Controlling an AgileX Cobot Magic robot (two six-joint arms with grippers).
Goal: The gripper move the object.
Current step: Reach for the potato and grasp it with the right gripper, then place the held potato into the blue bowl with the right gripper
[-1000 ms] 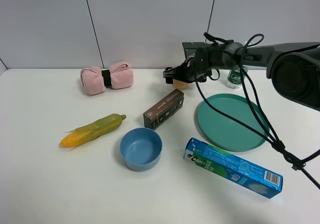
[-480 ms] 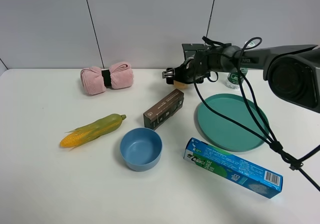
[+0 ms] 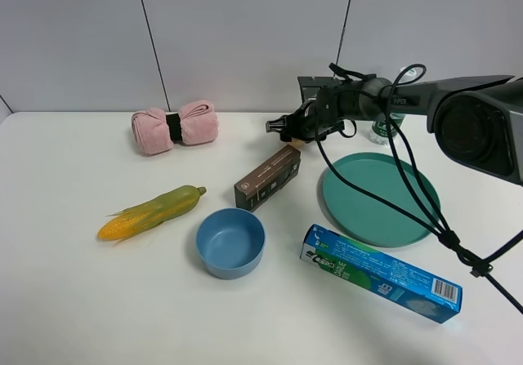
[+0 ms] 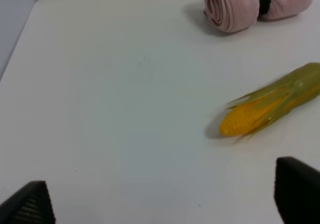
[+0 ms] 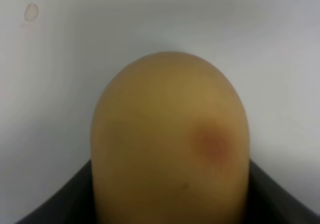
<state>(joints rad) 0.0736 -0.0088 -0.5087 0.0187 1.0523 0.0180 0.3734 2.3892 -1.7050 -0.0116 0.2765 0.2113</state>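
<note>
The tan-orange egg-shaped object fills the right wrist view, held between the two black fingers of my right gripper, which press on both its sides. In the high view the right gripper is at the back of the table, just behind the brown box, and the gripper hides almost all of the object. My left gripper is open and empty over bare table near the corn cob. It is out of the high view.
A pink rolled towel lies at the back left and a corn cob left of the blue bowl. A teal plate, a blue toothpaste box and a green-labelled bottle are on the right. Black cables hang over the plate.
My right gripper has moved down slightly and closed on the object, which shows less under it now. The left arm and the other things have not moved.
</note>
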